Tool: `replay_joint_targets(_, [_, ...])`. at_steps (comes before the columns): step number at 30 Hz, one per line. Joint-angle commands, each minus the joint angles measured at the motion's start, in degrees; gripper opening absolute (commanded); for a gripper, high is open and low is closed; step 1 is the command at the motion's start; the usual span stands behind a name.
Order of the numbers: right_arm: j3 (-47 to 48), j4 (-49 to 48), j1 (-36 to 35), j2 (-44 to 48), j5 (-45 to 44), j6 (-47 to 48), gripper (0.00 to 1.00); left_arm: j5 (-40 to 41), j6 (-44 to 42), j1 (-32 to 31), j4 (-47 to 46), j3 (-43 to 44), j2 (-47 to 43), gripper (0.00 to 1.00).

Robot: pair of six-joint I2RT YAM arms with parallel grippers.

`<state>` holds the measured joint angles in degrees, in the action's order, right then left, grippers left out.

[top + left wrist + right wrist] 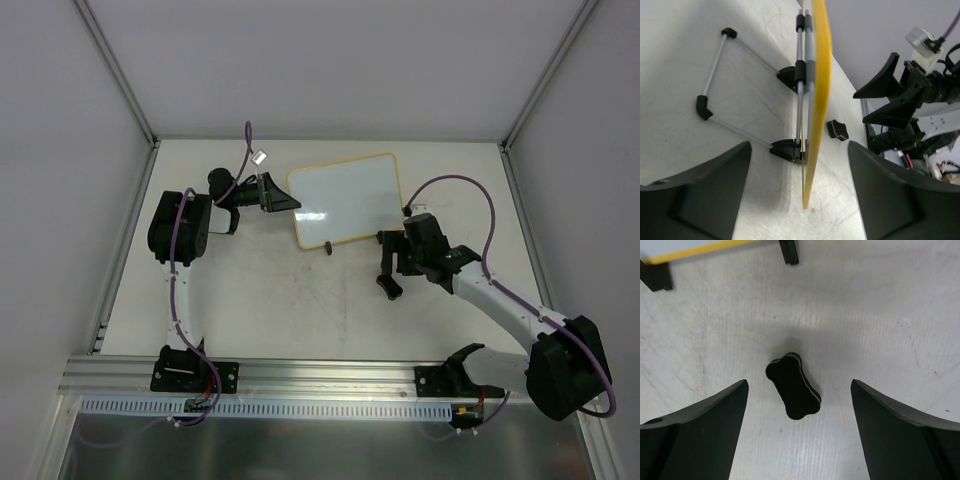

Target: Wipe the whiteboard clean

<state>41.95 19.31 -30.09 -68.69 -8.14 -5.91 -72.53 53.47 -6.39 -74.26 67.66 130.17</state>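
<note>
Top external: whiteboard point(345, 203) apparently blank

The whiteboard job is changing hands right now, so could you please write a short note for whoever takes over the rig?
Pincers: the left pincer is open, with the board's side edge between its fingers and no contact showing. The right pincer is open, above the eraser, not gripping it.
Things: the whiteboard stands upright on its feet at the middle of the table. The eraser lies flat in front of it.
Done: no wiping is evident. The top view shows no marks on the board, though glare hides part of it.
Left: grasp the eraser, steady the board, wipe its face.
</note>
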Motion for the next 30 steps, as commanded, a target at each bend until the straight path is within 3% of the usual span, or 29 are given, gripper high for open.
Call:
replay_joint_targets(1, [2.96, -3.39, 1.43, 4.08, 1.55, 1.52, 0.88, 3.53, 1.02, 1.64, -16.53, -2.08, -5.35, 0.82])
replay_joint_targets(3, [2.52, -6.89, 3.09, 6.09, 3.56, 1.25, 0.9, 5.37, 0.23, 2.08, -16.62, -5.07, -7.37, 0.99])
replay_joint_targets(12, [-0.11, -15.6, 5.39, 11.63, 7.18, 1.08, 0.9, 18.81, -2.93, 5.51, -18.29, -24.4, -22.22, 0.99])
replay_joint_targets(16, [-4.24, -18.87, 5.39, 17.43, 7.35, 1.08, 0.92, 30.91, -1.8, 5.6, -16.72, -34.33, -31.52, 0.99])
replay_joint_targets(19, [-7.76, -21.85, 5.48, 22.27, 6.3, 1.51, 0.92, 32.02, -3.71, 4.99, -6.63, -39.44, -39.86, 0.99])
replay_joint_targets(24, [-13.03, -22.91, 5.48, 28.6, 4.54, 1.43, 0.94, 40.17, -19.44, 0.52, 27.15, -41.73, -57.36, 0.99])
replay_joint_targets(28, [-16.55, -23.0, 5.56, 31.59, 5.5, 1.08, 0.94, 50.45, -25.52, -2.74, 42.68, -42.87, -74.83, 0.99])
replay_joint_targets(30, [-18.39, -23.35, 5.56, 32.12, 5.77, 0.99, 0.94, 53.45, -26.84, -3.01, 47.78, -43.49, -79.52, 0.99])
